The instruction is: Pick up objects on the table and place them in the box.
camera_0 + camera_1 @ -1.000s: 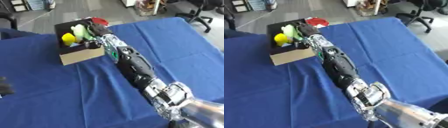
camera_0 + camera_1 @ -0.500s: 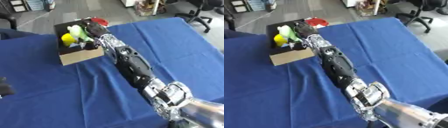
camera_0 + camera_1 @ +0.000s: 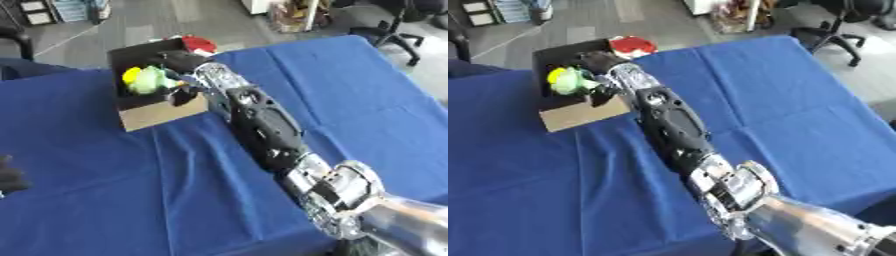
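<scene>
A brown cardboard box [image 3: 162, 114] with a dark inside stands on the blue table at the far left. My right arm reaches up from the lower right, and my right hand [image 3: 178, 61] is over the box. Its fingers [image 3: 182, 93] curl round a green object [image 3: 150, 80] held low inside the box, next to a yellow object [image 3: 131, 75]. A red object [image 3: 632, 45] lies just behind the box. My left hand [image 3: 10, 177] shows only as a dark shape at the left edge.
The blue cloth [image 3: 367, 85] covers the whole table, with folds across it. Beyond the far edge is grey floor with office chairs [image 3: 394, 20] at the upper right.
My right hand has shifted a little over the box, at about the same height. The left hand stays at the left edge.
</scene>
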### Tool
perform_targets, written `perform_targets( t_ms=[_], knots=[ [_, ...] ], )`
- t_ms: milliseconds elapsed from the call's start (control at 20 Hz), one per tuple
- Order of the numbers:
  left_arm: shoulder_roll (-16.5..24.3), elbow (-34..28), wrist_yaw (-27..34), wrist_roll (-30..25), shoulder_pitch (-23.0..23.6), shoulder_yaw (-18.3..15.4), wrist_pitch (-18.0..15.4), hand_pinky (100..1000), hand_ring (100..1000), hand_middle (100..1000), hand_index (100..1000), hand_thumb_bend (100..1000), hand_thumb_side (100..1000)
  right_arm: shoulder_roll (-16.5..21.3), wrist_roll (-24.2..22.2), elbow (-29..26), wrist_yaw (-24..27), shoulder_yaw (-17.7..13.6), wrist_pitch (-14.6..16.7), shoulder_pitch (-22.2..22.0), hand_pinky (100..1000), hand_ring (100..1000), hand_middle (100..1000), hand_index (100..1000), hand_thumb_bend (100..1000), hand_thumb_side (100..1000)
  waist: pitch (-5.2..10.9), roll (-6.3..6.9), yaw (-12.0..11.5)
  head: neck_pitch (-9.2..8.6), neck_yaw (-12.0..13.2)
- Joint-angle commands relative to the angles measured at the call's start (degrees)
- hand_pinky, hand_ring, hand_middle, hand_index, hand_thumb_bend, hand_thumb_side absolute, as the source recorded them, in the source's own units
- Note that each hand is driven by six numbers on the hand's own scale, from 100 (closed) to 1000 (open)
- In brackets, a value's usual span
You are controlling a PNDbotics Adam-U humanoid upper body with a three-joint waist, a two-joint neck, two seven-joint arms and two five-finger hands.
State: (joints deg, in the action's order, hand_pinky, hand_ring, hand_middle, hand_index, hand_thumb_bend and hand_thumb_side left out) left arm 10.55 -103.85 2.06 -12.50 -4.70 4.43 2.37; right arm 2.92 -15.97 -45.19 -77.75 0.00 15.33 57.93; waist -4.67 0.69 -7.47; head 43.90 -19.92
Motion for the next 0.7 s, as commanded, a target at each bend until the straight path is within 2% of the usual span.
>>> perform_targets(
  t_ms=[50,250,400,550,700],
  knots=[
    [0.3,-0.8,0.4,0.0,-0.5,-0.2,-0.1,772,595,585,787,119,641,1.6,-0.6,-2.7,1.0,0.1,0.1,1.9,1000,1000,1000,1000,100,105,1.58,0.42,0.0,0.22,-0.1],
    [0.5,-0.8,0.2,0.2,-0.4,-0.4,-0.1,772,594,585,787,120,640,4.3,-0.9,-6.9,5.0,1.0,2.1,2.7,1000,1000,1000,1000,100,100,1.64,0.07,0.2,0.22,0.4],
    [0.8,-0.7,0.0,0.6,-0.2,-0.8,-0.1,772,594,584,787,121,641,8.5,-0.9,-13.2,12.1,3.0,5.3,1.5,1000,1000,1000,1000,100,100,1.66,-0.43,0.8,0.22,1.4],
    [1.0,-0.7,-0.2,0.9,-0.1,-1.1,-0.1,772,594,584,786,121,641,13.6,-1.4,-22.5,20.1,4.9,7.5,-2.8,1000,1000,1000,1000,100,100,1.63,-0.94,1.5,0.22,2.6],
    [1.3,-0.7,-0.4,1.2,-0.2,-1.3,-0.1,771,594,584,786,122,641,17.8,-2.1,-33.4,28.6,5.3,7.7,-10.5,1000,1000,1000,1000,100,100,1.51,-1.39,2.6,0.22,3.8]
  ],
)
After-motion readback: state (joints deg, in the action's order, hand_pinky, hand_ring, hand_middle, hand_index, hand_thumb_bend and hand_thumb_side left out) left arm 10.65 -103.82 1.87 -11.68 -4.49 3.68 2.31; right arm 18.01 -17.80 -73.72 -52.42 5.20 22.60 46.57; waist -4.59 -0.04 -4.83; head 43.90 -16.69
